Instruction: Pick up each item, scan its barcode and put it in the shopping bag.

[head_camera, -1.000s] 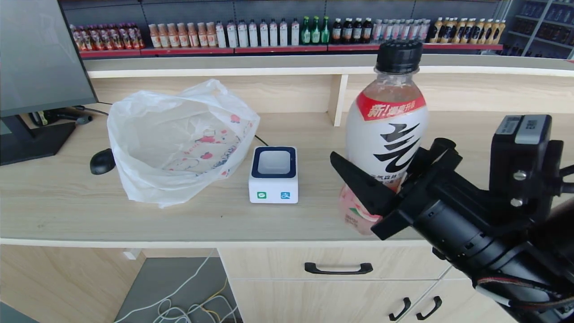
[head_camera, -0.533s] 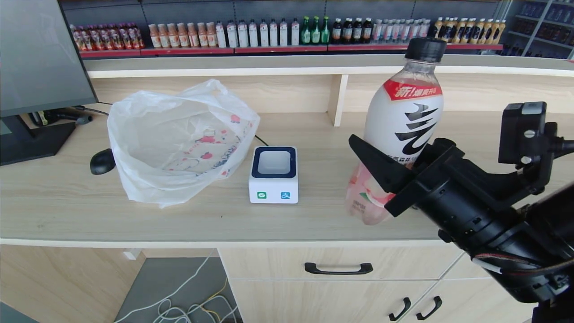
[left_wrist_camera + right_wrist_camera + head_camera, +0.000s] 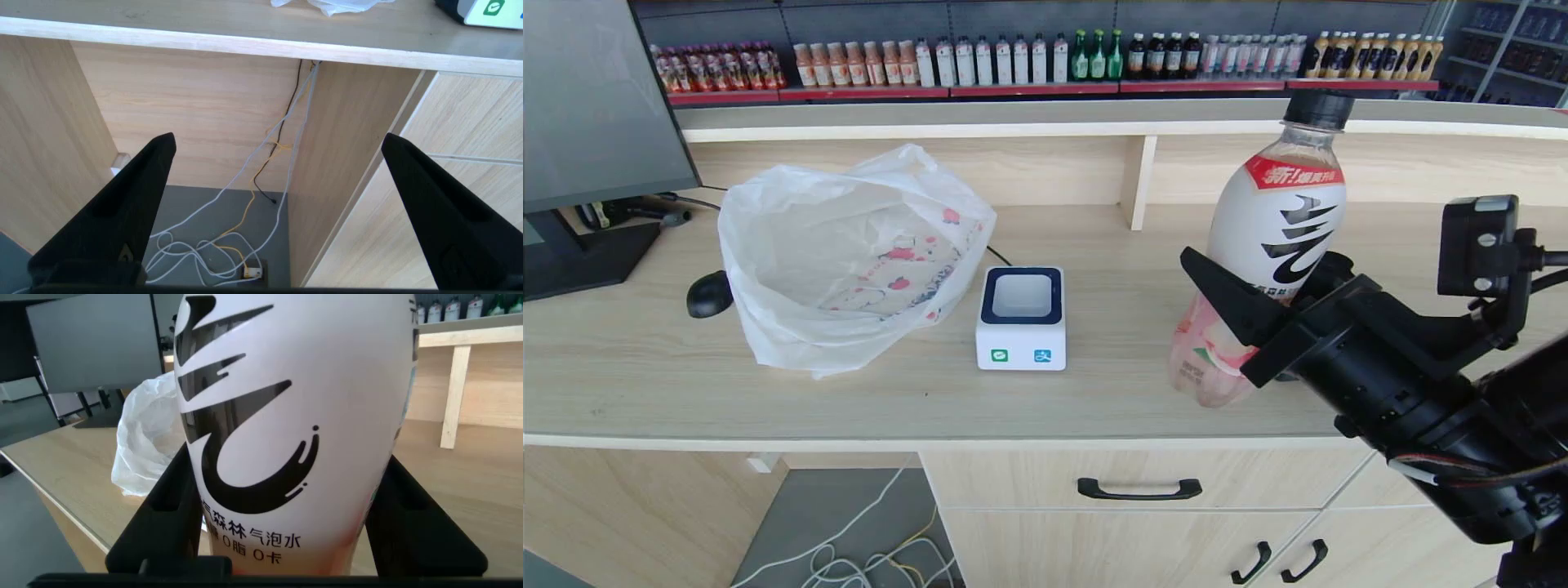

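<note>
Bottle [image 3: 1270, 237] – soft drink, white sleeve label, black cap – clamped in the right gripper [image 3: 1258, 273], one finger on each side of the lower body. It is held over the right end of the counter [image 3: 645, 367] near the front edge, and looks lifted clear of the surface. It is tilted, with the cap leaning toward the back right corner.

Scanner [image 3: 1021, 318]: sits mid-counter near the front edge, window facing up. It is well apart from the bottle.

Shopping bag [image 3: 849, 253]: just beside the scanner, toward the left end, mouth slumped open. The bag itself is printed.

Left gripper [image 3: 278, 143]: fingers spread wide and empty, hanging below the counter's front edge before the open bay with loose cables [image 3: 245, 220].

Step in hand, as I judge it: carry the bottle to the scanner. Scan and bagging not yet done.

Risks:
- Grip is low on a tall, smooth bottle, so the weight above the fingers could make it pivot or slip during a quick swing.
- Barcode not visible, so I cannot tell which way it faces. A wrong face over the window means no read.
- A low pass could knock the scanner.
- Bag walls are limp – the bottle's base may catch the rim and fold the mouth shut.
</note>
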